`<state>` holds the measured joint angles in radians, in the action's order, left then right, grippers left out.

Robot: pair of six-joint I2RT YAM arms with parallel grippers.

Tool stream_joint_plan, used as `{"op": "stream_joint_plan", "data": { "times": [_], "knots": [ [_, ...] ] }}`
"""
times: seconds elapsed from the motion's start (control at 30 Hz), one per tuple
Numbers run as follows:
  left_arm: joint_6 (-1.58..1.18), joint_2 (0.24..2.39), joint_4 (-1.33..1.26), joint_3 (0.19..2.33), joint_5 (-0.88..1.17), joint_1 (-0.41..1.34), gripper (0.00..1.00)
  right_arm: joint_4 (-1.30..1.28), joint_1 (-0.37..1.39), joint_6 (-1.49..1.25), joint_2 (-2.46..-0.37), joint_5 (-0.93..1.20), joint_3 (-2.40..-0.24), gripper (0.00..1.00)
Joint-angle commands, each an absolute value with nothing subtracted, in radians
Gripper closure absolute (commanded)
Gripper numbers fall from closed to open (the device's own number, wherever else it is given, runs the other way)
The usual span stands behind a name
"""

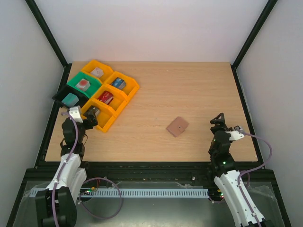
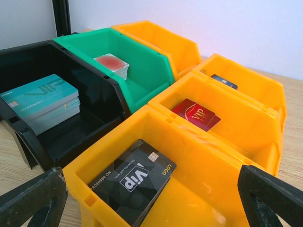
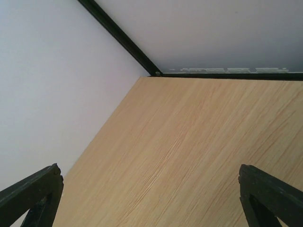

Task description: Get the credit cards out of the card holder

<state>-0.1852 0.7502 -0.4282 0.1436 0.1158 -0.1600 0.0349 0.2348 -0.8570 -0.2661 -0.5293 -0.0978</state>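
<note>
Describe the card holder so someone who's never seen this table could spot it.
On the wooden table, coloured bins crowd the far left corner. The card holder lies by itself on the wood right of centre, toward the near edge. It is the only flat tan-brown square, turned like a diamond, with a small dot.

Pale wood-grain desk (image 1: 199, 90), enclosed by white walls and black corner posts. At far left, six plastic bins packed together in two slanted rows. Left row, near to far: black bin (image 2: 102, 94) holding a teal card stack (image 2: 40, 101); green bin (image 2: 147, 66) holding a white stack with a round red mark (image 2: 112, 65); far yellow bin (image 2: 165, 42). Right row, all yellow: nearest bin (image 2: 189, 142) with a black VIP stack (image 2: 135, 179); middle bin (image 2: 246, 127) with a dark red VIP stack (image 2: 195, 113); farthest bin (image 2: 258, 80) with a dark card (image 2: 223, 81), mostly hidden.
</note>
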Motion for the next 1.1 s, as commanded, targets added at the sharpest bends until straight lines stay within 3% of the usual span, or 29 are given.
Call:
{"op": "stream_joint_plan", "data": {
  "times": [0.0, 0.23, 0.5, 0.63, 0.8, 1.07],
  "knots": [
    [-0.177, 0.738, -0.466, 0.137, 0.185, -0.177, 0.01, -0.013, 0.232, -0.969, -0.274, -0.636, -0.102, 0.01],
    [-0.224, 0.704, -0.452, 0.175, 0.289, -0.200, 0.01, 0.190, 0.232, -0.678, -0.273, -0.346, -0.107, 0.01],
    [-0.526, 0.731, -0.423, 0.335, 0.650, -0.186, 0.01, 0.431, 0.232, -0.568, -0.379, -0.107, -0.178, 0.01],
    [-0.545, 0.727, -0.300, 0.361, 0.617, -0.122, 0.01, 0.183, 0.232, -0.561, -0.658, -0.013, -0.405, 0.04],
    [-0.520, 0.711, -0.241, 0.338, 0.612, -0.046, 0.01, -0.139, 0.233, -0.602, -0.978, -0.017, -0.642, 0.25],
    [-0.559, 0.661, -0.304, 0.259, 0.611, -0.043, 0.00, -0.228, 0.232, -0.713, -1.243, 0.189, -0.628, 0.29]
  ]
}}
